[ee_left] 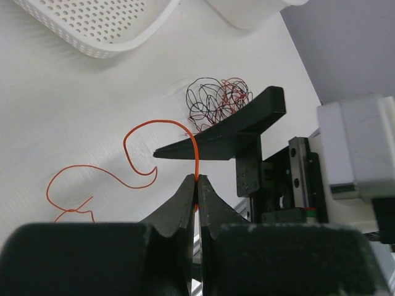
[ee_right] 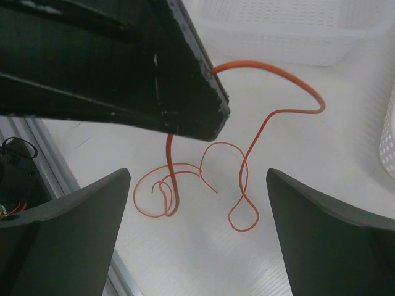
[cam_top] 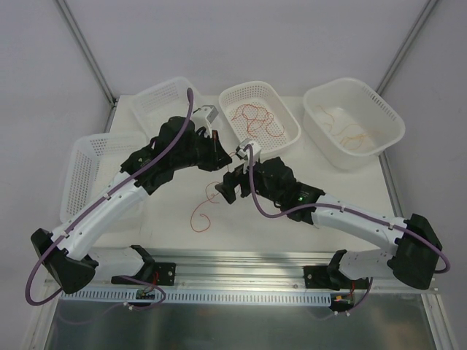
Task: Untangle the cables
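Observation:
My left gripper (ee_left: 197,180) is shut on a thin orange cable (ee_left: 139,132) and holds it up partway along; the rest hangs down and lies in loops on the white table (ee_right: 203,179). In the top view this cable (cam_top: 201,215) lies just below both grippers. My right gripper (ee_right: 197,203) is open and empty above the loops, its fingers (ee_right: 68,234) wide apart, right beside the left gripper (cam_top: 221,162). A small tangle of black and red cables (ee_left: 217,100) lies on the table behind the right gripper's finger (ee_left: 228,132).
The middle white basket (cam_top: 286,109) holds red cables (cam_top: 255,117). The right basket (cam_top: 387,109) holds orange cables (cam_top: 349,133). Two more white baskets stand at the back left (cam_top: 157,98) and the left (cam_top: 80,168). A metal rail (cam_top: 241,273) runs along the near edge.

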Tool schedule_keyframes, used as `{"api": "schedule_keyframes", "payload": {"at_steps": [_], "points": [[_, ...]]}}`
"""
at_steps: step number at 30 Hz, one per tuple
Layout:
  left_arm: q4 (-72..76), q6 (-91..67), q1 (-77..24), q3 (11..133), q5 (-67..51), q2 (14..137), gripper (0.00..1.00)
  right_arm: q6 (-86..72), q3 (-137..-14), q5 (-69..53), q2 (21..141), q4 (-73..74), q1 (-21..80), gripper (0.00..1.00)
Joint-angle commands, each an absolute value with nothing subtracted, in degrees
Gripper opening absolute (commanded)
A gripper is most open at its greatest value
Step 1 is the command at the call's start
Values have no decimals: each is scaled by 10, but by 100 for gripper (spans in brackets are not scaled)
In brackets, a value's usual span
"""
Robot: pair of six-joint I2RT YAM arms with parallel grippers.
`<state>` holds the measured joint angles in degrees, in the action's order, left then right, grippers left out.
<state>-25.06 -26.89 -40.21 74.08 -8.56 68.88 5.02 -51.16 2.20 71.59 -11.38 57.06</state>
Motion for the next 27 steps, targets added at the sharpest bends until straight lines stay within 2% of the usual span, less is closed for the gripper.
{"api": "schedule_keyframes", "payload": {"at_steps": [1, 6, 10, 13, 16, 17, 22, 23, 24, 27], "points": [[-228, -278, -409, 745, -93, 669, 0, 64, -538, 43, 740, -166, 570, 97], [-226, -279, -412, 745, -100, 651, 0, 66, -536, 50, 769, -201, 570, 99], [-226, -281, -412, 742, -106, 640, 0, 66, -526, 47, 785, -231, 570, 88], [-226, -287, -412, 744, -114, 634, 0, 68, -523, 45, 792, -238, 570, 74], [-225, -288, -412, 740, -113, 627, 0, 67, -519, 40, 795, -247, 570, 47], [-225, -287, -412, 739, -103, 624, 0, 66, -518, 35, 792, -247, 570, 35], [-225, -278, -412, 731, -75, 619, 0, 69, -515, 28, 773, -224, 570, 9], [-226, -275, -412, 730, -68, 618, 1, 71, -515, 27, 768, -219, 570, 1], [-226, -272, -412, 729, -53, 619, 4, 72, -515, 27, 757, -212, 570, 1], [-227, -250, -411, 731, -34, 621, 27, 85, -524, 33, 738, -173, 570, 1]]}}
